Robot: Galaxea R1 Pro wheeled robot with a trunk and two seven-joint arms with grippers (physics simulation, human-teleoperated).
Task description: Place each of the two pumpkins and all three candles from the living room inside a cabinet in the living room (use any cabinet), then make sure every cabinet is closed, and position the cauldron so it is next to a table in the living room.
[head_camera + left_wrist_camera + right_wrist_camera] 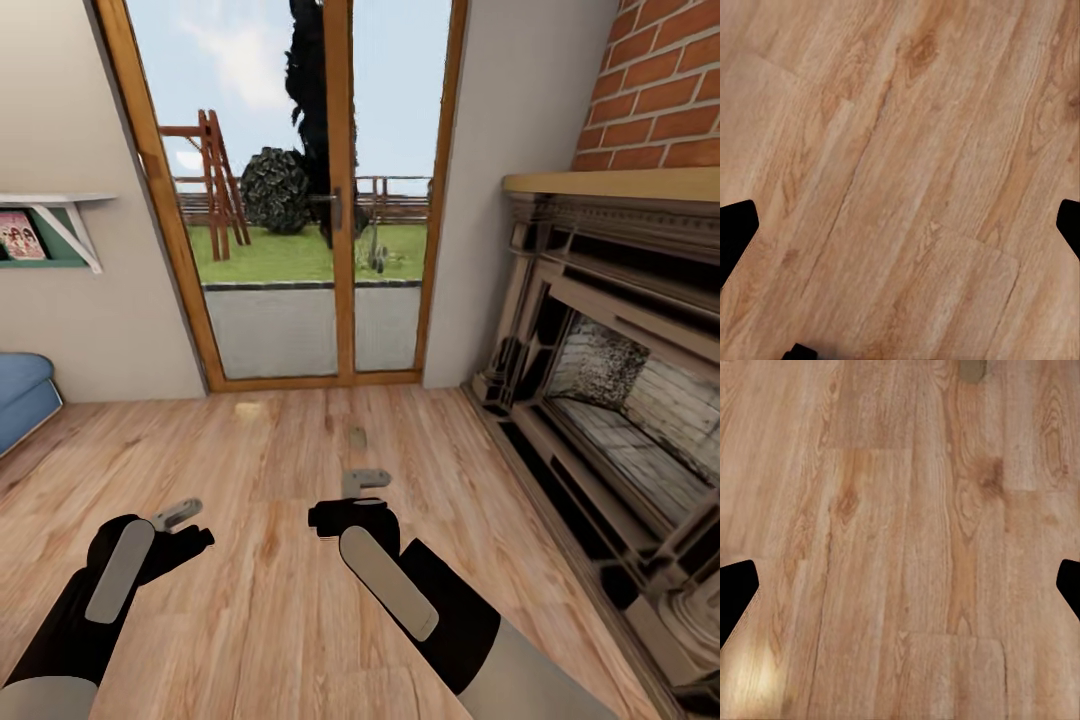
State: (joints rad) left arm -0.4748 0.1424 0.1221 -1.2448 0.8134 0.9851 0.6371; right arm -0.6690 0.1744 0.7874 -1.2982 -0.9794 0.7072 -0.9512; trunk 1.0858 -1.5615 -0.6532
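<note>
A small beige-tan stub, apparently a candle (357, 437), stands on the plank floor just ahead of my right gripper (350, 497); it also shows at the edge of the right wrist view (973, 369). A pale glint of light lies nearer the glass door. My left gripper (185, 527) hangs low over bare floor. Both grippers are open and hold nothing, with dark fingertips (736, 225) (736, 589) spread wide in the wrist views. The pumpkins, cabinet, cauldron and table are out of view.
The wood-framed glass garden door (340, 200) is straight ahead. A brick fireplace (610, 400) with a raised hearth runs along the right. A blue sofa corner (20, 395) and a white wall shelf (60, 215) are at the left. Plank floor lies between them.
</note>
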